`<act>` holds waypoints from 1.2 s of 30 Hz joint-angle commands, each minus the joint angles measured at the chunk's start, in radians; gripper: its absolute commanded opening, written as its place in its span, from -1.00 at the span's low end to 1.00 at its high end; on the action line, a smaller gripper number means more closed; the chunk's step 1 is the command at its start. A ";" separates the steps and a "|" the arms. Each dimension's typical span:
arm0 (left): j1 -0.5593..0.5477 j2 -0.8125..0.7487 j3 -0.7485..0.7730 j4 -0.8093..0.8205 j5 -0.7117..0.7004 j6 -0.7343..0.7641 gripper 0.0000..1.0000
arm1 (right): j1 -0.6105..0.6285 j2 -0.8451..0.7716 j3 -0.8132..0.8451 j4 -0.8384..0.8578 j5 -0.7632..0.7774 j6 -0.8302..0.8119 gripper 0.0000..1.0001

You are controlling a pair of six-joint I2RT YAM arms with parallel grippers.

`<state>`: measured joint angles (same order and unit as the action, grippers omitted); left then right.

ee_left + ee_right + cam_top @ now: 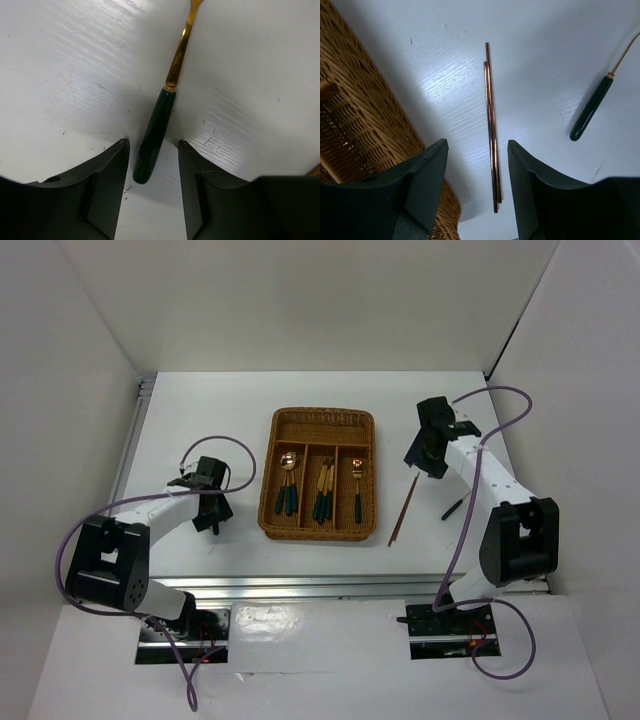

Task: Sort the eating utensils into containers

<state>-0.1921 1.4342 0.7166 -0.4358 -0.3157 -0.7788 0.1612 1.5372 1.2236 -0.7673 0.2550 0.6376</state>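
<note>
A teal-handled utensil point(161, 116) is seen lying flat on the white worktop point(200, 420), left of the wicker tray point(322, 412). Its handle end is turned towards the left gripper point(153, 142) and its gold shaft runs away from it, the head being cut off by the frame. The handle is straddled by the spread fingers point(112, 170), with a gap left on each side. The chopsticks point(491, 130) are laid side by side just off the tray's right wall, long axis running roughly from far edge to near edge. They are untouched, well below the parted right gripper point(477, 142). A second teal-handled utensil point(590, 110) is set further right. Sorted utensils point(323, 492) are laid lengthwise in the tray's long slots, handles towards the near edge.
</note>
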 commanded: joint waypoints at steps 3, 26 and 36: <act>0.017 0.055 0.018 0.005 0.017 0.021 0.06 | -0.006 0.014 0.050 -0.030 0.058 0.005 0.18; -0.004 -0.027 0.179 -0.124 0.015 0.030 -0.68 | -0.031 0.015 0.050 0.009 0.067 0.016 0.16; -0.161 -0.020 0.484 -0.227 0.024 0.082 -0.66 | -0.143 0.015 -0.022 0.031 0.035 0.007 0.16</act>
<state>-0.3042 1.3960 1.0939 -0.6205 -0.2989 -0.7296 0.0521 1.5520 1.2274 -0.7612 0.2844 0.6415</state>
